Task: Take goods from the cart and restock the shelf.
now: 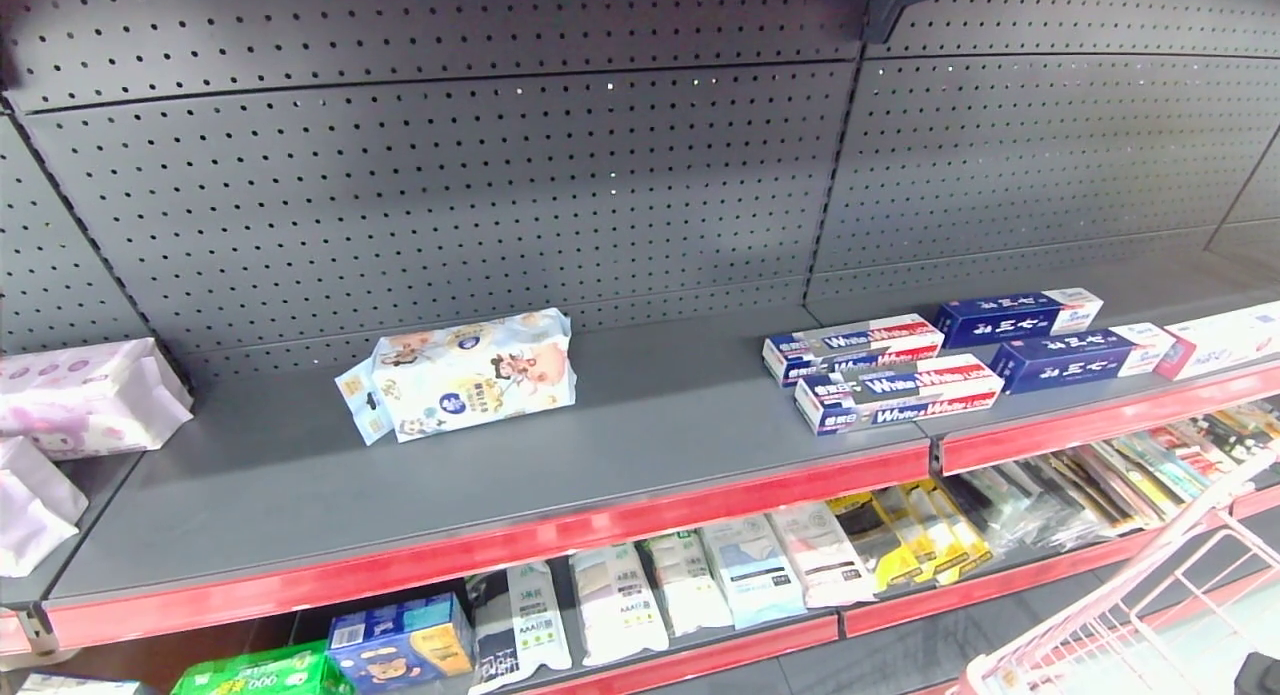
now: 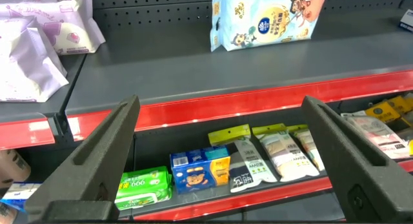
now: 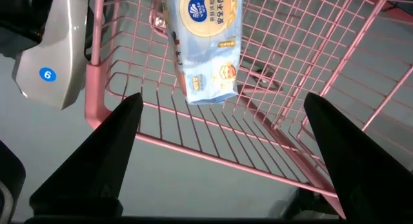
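Grey shelf deck (image 1: 640,425) carries a wipes pack (image 1: 465,373) left of centre, with bare deck from it rightward to the toothpaste boxes (image 1: 880,375). Left gripper (image 2: 219,104) faces the shelf's red edge (image 2: 271,96), jaws spread wide, empty. Right gripper (image 3: 224,98) hangs over the pink cart (image 3: 193,145) beside the shelf, equally wide and empty, above a second wipes pack (image 3: 203,37) inside it.
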